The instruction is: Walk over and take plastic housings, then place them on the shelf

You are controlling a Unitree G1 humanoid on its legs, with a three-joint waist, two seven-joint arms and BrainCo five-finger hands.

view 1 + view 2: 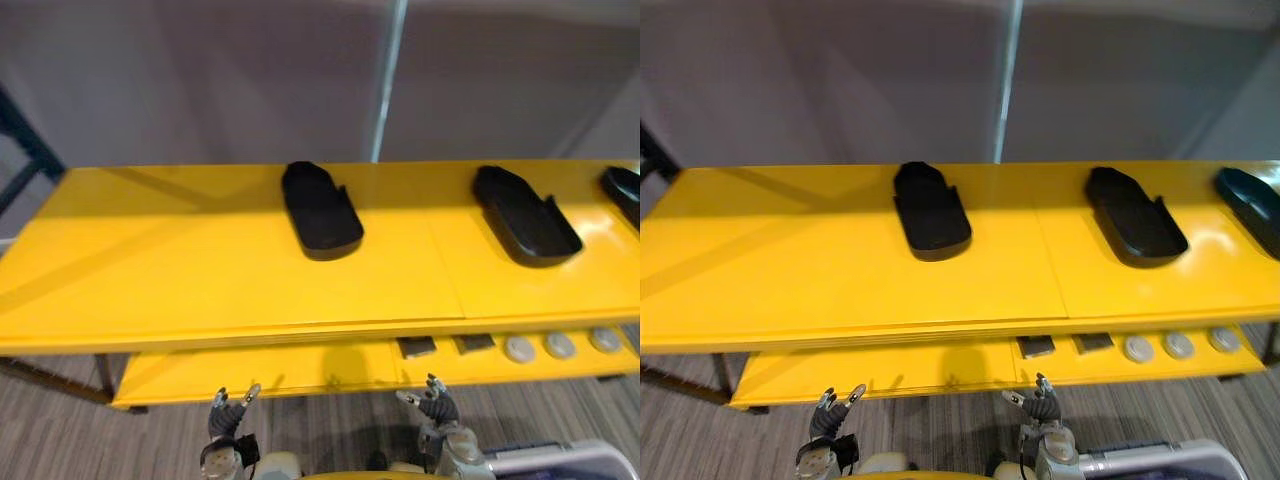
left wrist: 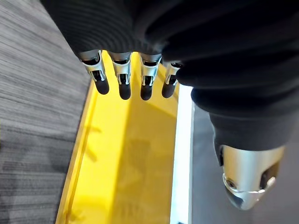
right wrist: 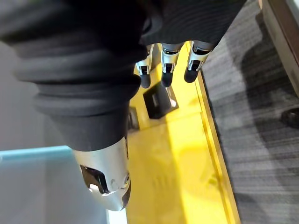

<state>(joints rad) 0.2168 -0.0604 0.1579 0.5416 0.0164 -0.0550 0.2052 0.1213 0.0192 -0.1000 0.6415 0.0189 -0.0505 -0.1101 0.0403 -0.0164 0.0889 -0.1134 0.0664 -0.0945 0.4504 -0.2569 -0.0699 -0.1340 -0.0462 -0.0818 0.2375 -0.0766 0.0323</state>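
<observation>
Step in hand: the reach, not yet begun. The left hand [image 1: 228,410] and right hand [image 1: 435,400] hang low, fingers straight and spread, both empty. One plastic housing [image 1: 320,210] lies on the yellow top surface [image 1: 150,260], ahead of and above both hands. A second housing [image 1: 525,215] lies further to the right of the right hand. The next move probably calls for raising a hand over the front edge. The lower shelf [image 1: 200,375] lies just ahead of the hands, above grey carpet [image 1: 60,430].

Black housings [image 1: 931,212] on yellow shelf [image 1: 790,270]
</observation>
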